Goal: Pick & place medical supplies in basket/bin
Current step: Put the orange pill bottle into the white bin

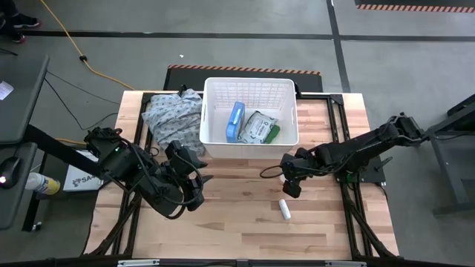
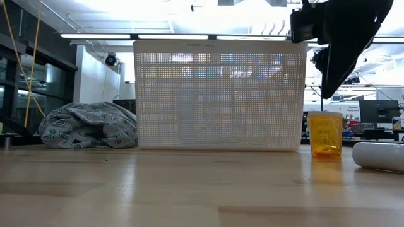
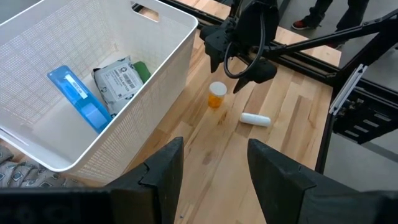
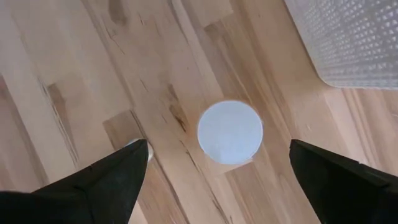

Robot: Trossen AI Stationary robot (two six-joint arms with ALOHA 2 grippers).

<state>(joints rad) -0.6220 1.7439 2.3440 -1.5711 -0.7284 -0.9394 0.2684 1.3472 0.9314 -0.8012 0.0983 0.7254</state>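
The vial (image 3: 216, 94) stood upright on the surface (image 1: 237, 222), outside the basket and just off its near right corner. In the right wrist view it appeared only as a pale round cap (image 4: 230, 132) seen from directly above; the orange body showed in the low view (image 2: 325, 135), where its cap was hard to make out against the background. In the high view the vial was almost wholly hidden beneath the right arm.

The white tube (image 1: 284, 208) lay on its side at about 6 o'clock from the vial, near it but apart. The low view cut it off at the picture's right edge (image 2: 379, 156).

The basket (image 1: 251, 84) sat at the 12 o'clock side of the surface. Inside it lay the blue-white packet (image 1: 235, 121), the grey-white pack (image 1: 257, 127) beside it, and the green bar (image 1: 274, 133), mostly covered by the pack. The basket's gridded wall hid all three in the low view.

The right hand (image 4: 217, 171) hung directly above the vial, fingers spread wide to either side of the cap and not touching it. Its height above the cap was small.

The left hand (image 3: 211, 168) waited at about 7 o'clock from the basket, its fingers parted and holding nothing.

A grey patterned cloth (image 1: 172, 111) lay bunched against the basket's 9 o'clock side, touching its wall.
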